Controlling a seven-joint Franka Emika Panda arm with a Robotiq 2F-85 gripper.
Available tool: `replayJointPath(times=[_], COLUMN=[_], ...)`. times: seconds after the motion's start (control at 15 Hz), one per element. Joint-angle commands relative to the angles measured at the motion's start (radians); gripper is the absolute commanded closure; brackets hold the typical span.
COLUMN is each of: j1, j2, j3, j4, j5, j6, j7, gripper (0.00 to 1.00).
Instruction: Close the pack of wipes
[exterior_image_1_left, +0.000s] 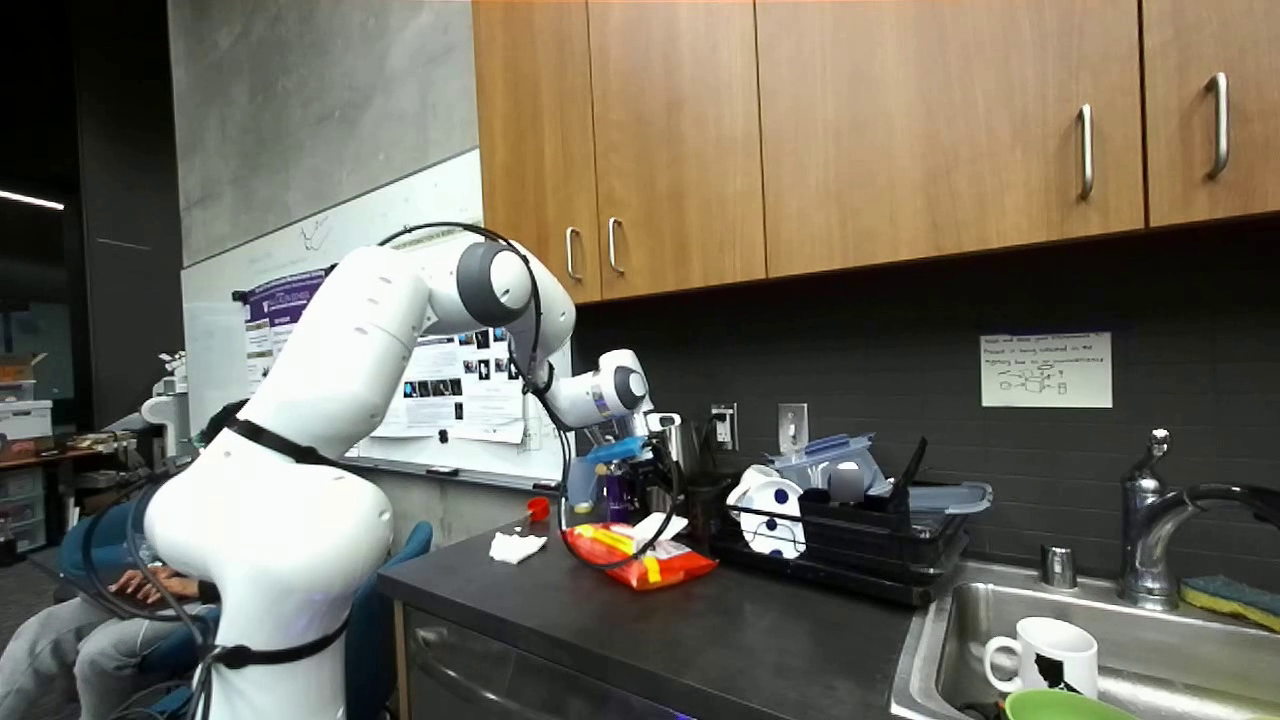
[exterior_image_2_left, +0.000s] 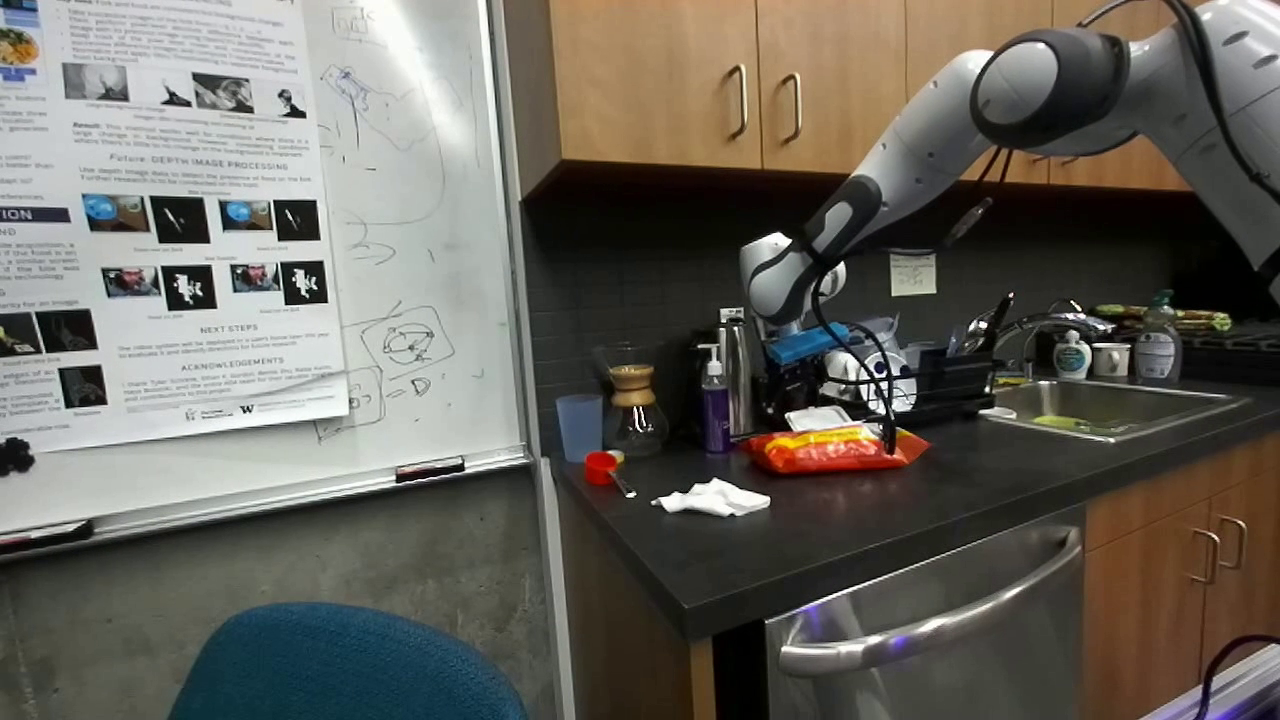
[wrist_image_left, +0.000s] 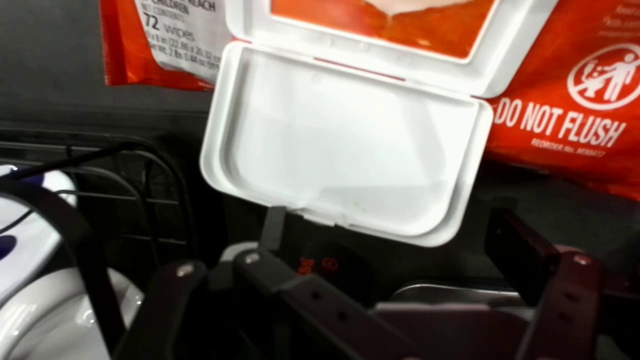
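Note:
The pack of wipes (exterior_image_1_left: 655, 572) lies on the dark counter and also shows in an exterior view (exterior_image_2_left: 835, 452) and in the wrist view (wrist_image_left: 565, 125). It is red-orange with yellow markings. Its white plastic lid (wrist_image_left: 340, 145) is hinged open, and orange shows through the opening in the frame. The lid also shows in both exterior views (exterior_image_1_left: 655, 528) (exterior_image_2_left: 818, 418). My gripper (wrist_image_left: 387, 227) is open, its fingers spread at the lid's free edge. The left finger's tip meets or overlaps that edge; contact is unclear. The right finger is apart from it. Nothing is between the fingers.
A black dish rack (exterior_image_1_left: 850, 540) with dishes stands beside the pack, and the sink (exterior_image_1_left: 935, 640) lies beyond it. A purple pump bottle (exterior_image_2_left: 716, 405), a steel flask (exterior_image_2_left: 736, 375) and a glass coffee maker (exterior_image_2_left: 636, 410) stand behind. A crumpled white wipe (exterior_image_2_left: 712, 498) and red scoop (exterior_image_2_left: 602, 467) lie nearby.

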Motion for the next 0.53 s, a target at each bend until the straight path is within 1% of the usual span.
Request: replayJointPath(times=[0.0,0.47], j1=[0.016,0.013], j2=[0.021,0.051], j3=[-0.02,-0.028], j4=[0.03,0.05], j5=[-0.023,-0.018], j6=[-0.007,-0.011], j7=[0.013,0.009], gripper=[0.0,0.0])
